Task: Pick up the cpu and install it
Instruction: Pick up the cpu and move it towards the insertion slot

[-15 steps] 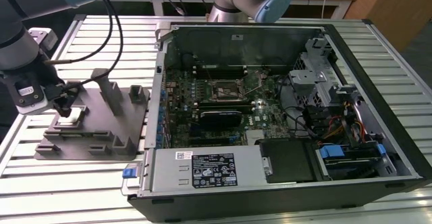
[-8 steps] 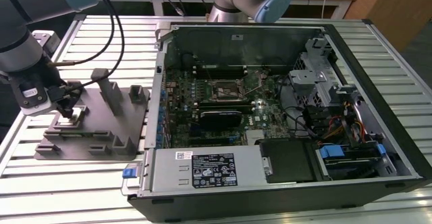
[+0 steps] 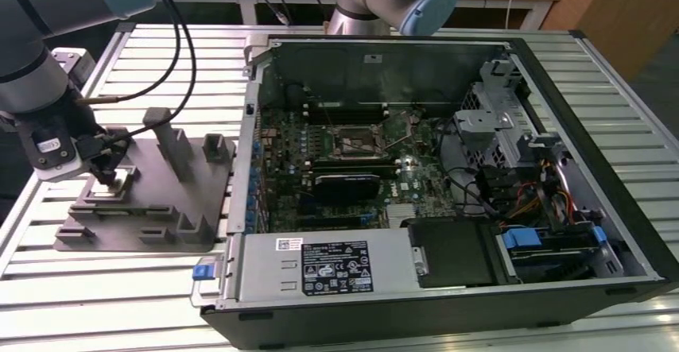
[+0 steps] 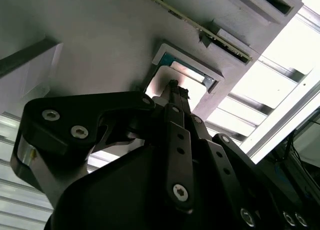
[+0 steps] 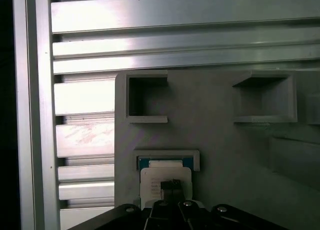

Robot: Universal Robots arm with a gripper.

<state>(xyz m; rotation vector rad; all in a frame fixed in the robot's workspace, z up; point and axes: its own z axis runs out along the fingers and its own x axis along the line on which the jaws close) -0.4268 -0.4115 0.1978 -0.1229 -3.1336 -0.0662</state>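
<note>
Position: my gripper (image 3: 106, 179) is down low at the exterior view's left, on the grey plastic fixture block (image 3: 138, 217) w/ upright posts and square pockets. The block lies on the slatted aluminium table (image 3: 106, 288), just beside the open black desktop computer case (image 3: 371, 66).

The small flat square cpu (image 3: 126, 179) w/ silvery-white metal top lies flat in a shallow framed recess near the block's left edge. In both wrist views my black linkage fingers (image 4: 177, 135) are drawn together to one narrow tip, nothing clamped between them. That tip (image 5: 171, 187) is over approx the middle of the cpu (image 5: 155, 177) top. It looks to be on the metal, but I can't tell if it really touches.

The black square socket frame w/ metal lever (image 3: 355, 139) sits on the motherboard inside the case, well apart to the right of the cpu.
</note>
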